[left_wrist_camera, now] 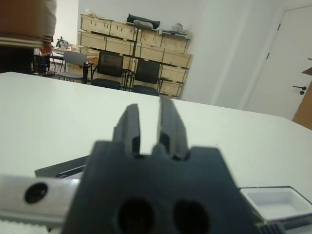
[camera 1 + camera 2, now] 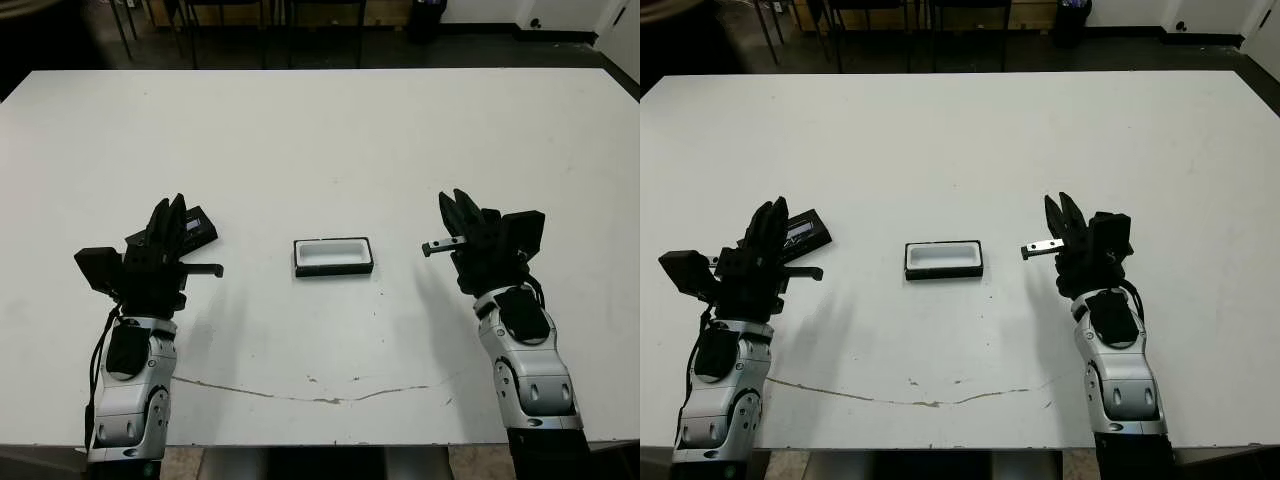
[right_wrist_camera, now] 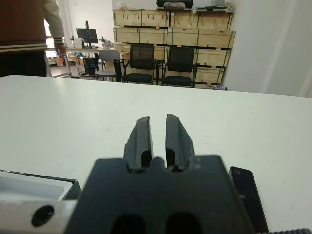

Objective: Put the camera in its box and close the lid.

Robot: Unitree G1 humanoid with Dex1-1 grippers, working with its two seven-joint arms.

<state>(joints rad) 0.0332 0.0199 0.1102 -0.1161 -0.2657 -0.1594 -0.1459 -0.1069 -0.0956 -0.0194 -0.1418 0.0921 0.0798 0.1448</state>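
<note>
Box, a shallow white-lined black tray with rounded corners, sits between two empty, nearly closed grippers

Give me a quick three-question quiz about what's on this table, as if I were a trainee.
1. True or false: the box already holds something.
2. The lid lies nearest to: A the left tool, B the right tool, C the box.
3. Fill in: the box's inner lining is ____.
Key: 1 false; 2 A; 3 white.
</note>
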